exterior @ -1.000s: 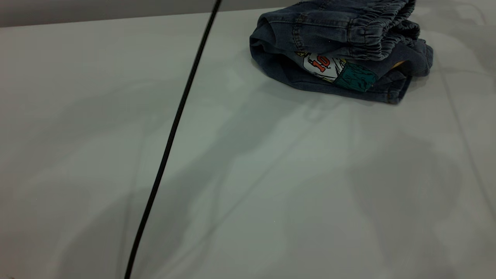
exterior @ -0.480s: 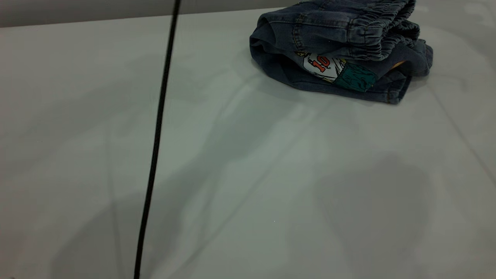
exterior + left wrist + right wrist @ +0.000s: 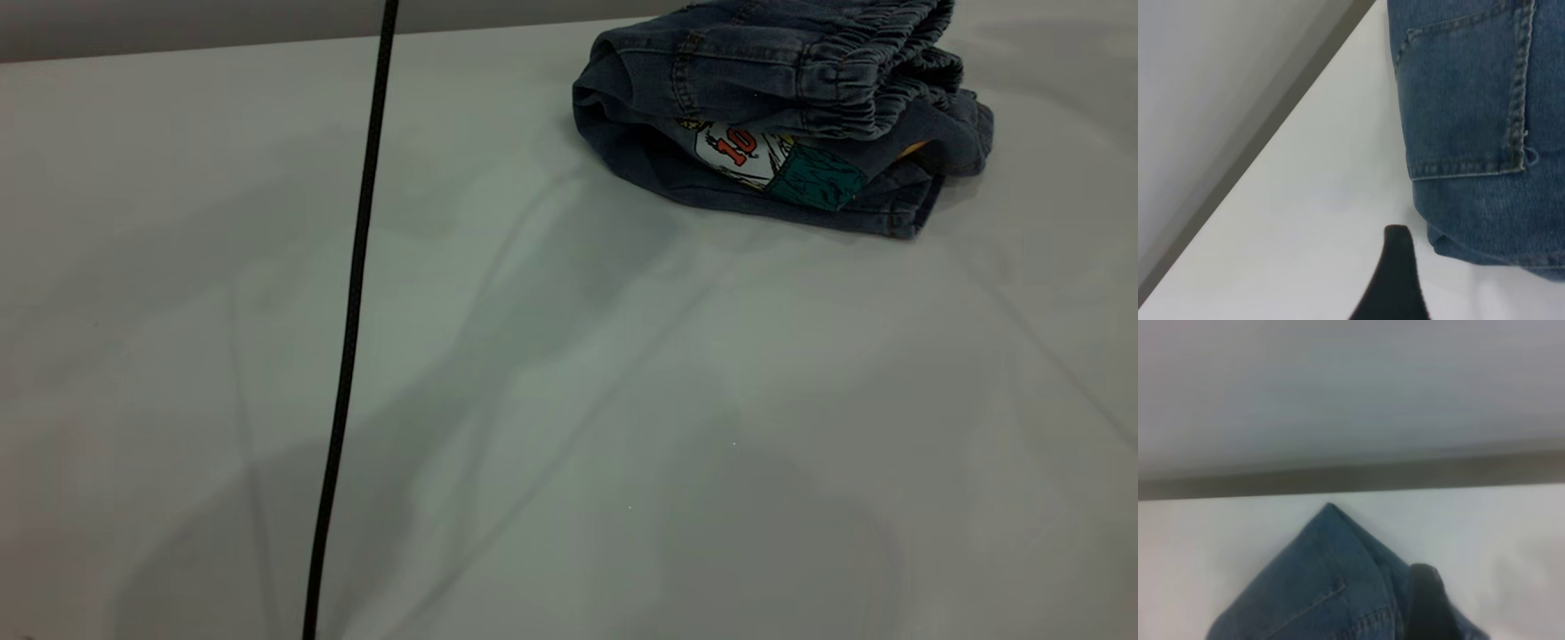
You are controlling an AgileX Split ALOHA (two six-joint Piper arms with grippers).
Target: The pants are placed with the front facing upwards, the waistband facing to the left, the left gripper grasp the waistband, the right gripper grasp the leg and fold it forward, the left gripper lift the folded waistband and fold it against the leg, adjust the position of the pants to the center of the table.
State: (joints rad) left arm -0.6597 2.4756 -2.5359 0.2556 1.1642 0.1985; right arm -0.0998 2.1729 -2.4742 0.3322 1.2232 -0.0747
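Note:
The pants (image 3: 773,116) lie folded in a bundle at the far right of the table (image 3: 622,400). The ruched waistband (image 3: 853,89) is doubled over on top, and the "10" jersey print (image 3: 742,151) shows in the fold below it. Neither gripper appears in the exterior view. In the left wrist view a black part of the left gripper (image 3: 1395,287) hangs over bare table just beside the pants (image 3: 1471,100), whose stitched pocket faces up. A black part of the right gripper (image 3: 1426,603) shows in the right wrist view, in front of a corner of the pants (image 3: 1318,587).
A black cable (image 3: 351,311) hangs across the left part of the exterior view, from top to bottom. The table's far edge (image 3: 1351,480) runs close behind the pants, with a grey wall beyond. Arm shadows lie on the tabletop's near half.
The black cable has swung left and now hangs steeper. The shadows on the tabletop have shifted. The pants have not moved.

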